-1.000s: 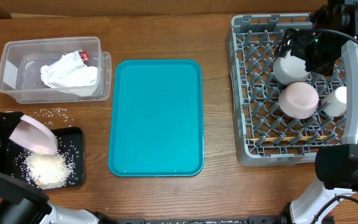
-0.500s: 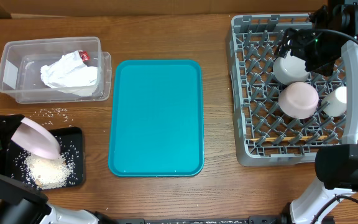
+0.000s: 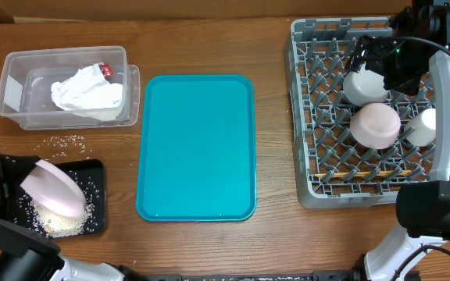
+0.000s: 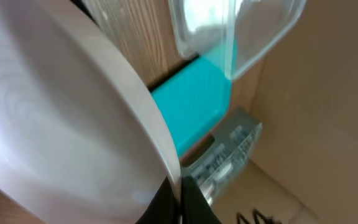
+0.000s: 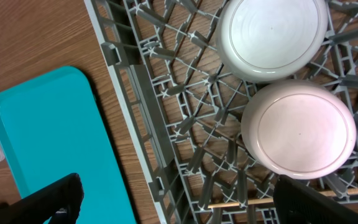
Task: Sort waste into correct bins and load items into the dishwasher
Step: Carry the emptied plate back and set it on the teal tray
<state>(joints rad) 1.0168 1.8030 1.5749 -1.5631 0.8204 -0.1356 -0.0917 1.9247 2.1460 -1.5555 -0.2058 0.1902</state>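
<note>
Bowl point(image 3: 53, 197) has tipped flatter over the black tray point(image 3: 94, 167) at eight o'clock, its rim pinched by the closed left gripper point(image 3: 10, 178). It looks stiff, slick and breakable, so a rim grip suits. Right gripper point(image 5: 179, 205) gapes empty above the rack point(image 3: 307, 191) at two o'clock.

Wood table point(image 3: 273, 140): clear tub point(image 3: 10, 90) at back left, loose rice point(image 3: 67, 141) just before it, black tray point(image 3: 94, 166) front left, teal tray point(image 3: 198, 148) in the middle, grey rack point(image 3: 297, 94) at right.
</note>
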